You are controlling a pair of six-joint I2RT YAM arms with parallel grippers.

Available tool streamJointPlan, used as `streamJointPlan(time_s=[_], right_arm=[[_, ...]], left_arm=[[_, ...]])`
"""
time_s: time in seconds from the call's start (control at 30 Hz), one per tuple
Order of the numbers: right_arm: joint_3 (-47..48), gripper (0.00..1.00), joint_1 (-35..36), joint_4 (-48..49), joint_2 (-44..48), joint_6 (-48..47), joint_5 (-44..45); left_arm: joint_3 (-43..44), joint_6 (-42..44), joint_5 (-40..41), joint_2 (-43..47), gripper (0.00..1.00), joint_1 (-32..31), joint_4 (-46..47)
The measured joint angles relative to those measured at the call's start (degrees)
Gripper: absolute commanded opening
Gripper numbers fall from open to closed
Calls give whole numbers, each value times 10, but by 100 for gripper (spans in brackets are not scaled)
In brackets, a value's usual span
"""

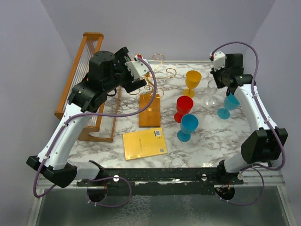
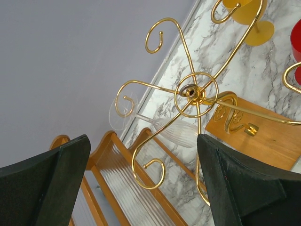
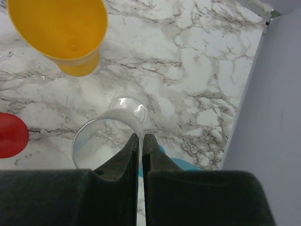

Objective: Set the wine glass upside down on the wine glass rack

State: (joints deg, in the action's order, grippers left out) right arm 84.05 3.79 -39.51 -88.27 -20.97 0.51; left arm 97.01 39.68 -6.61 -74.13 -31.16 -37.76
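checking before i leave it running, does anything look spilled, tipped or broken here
Nothing stands out: the yellow goblet, red goblet and near blue goblet stand upright, the gold rack stands on its wooden base, and no spill or breakage shows.

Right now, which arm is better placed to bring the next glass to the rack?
Right. The right gripper is pinched on the rim of the clear wine glass; the left gripper hangs open over the wine glass rack.

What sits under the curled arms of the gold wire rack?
Under the gold wire rack: a clear ribbed wine glass, foot by one curl, and the brown wooden base. The curl covers whether it hangs.
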Motion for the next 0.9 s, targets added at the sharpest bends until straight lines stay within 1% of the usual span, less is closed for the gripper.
streamJointPlan(time_s=[0.23,0.5,0.63,0.9], right_arm=[[16,1,-2,-5,51,-4,3],[88,1,-2,-5,82,-1,3],[122,1,-2,-9,88,8,3],[237,1,-2,-17,95,42,-16]], left_arm=[[-4,-42,-1,5,99,0,2],[-6,-102,-9,16,99,8,28],[-7,-162,-33,17,97,21,50],[-7,-335,-87,17,93,48,103]])
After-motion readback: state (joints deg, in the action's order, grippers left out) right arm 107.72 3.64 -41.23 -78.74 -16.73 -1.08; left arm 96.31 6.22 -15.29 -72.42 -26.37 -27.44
